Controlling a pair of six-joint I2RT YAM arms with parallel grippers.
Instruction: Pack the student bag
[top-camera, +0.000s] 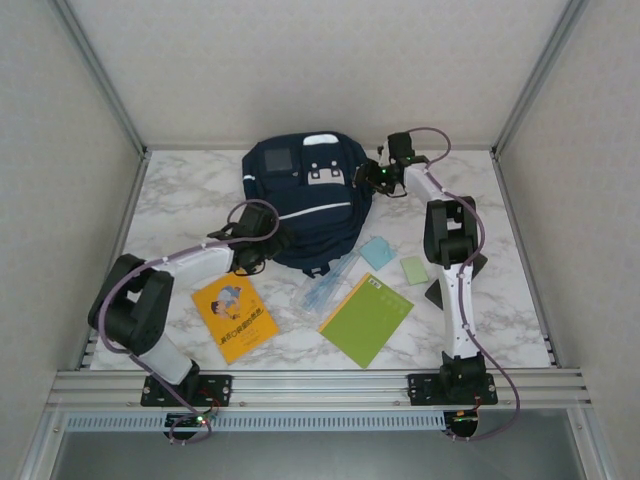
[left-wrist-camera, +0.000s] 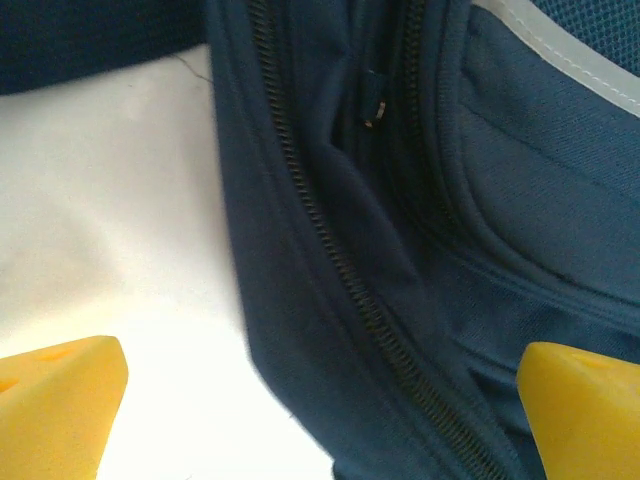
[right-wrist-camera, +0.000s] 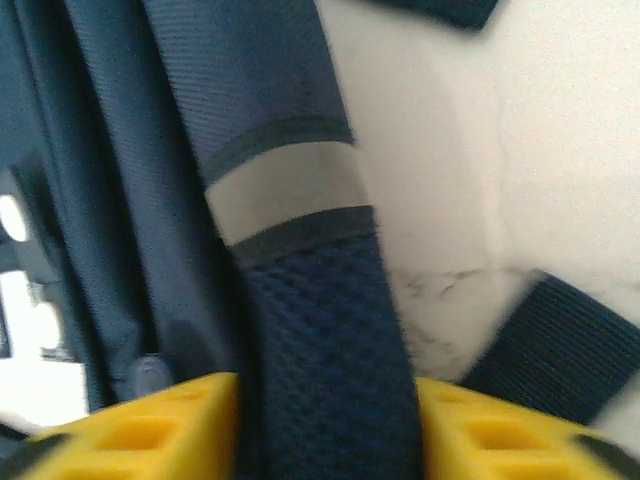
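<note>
Marble table (top-camera: 180, 190), student bag (top-camera: 300, 195), orange book (top-camera: 235, 315), green notebook (top-camera: 366, 320), blue pad (top-camera: 377, 252)

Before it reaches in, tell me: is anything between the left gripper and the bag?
Nothing visible is. The left gripper hangs open right over the bag, and the zipper runs between its fingers.

Bright, even light (wrist views blurred, overexposed).

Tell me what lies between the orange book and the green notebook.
A clear plastic pouch lies there, slanted, beside the green notebook; the orange book is apart from it. The top external view shows this.
</note>
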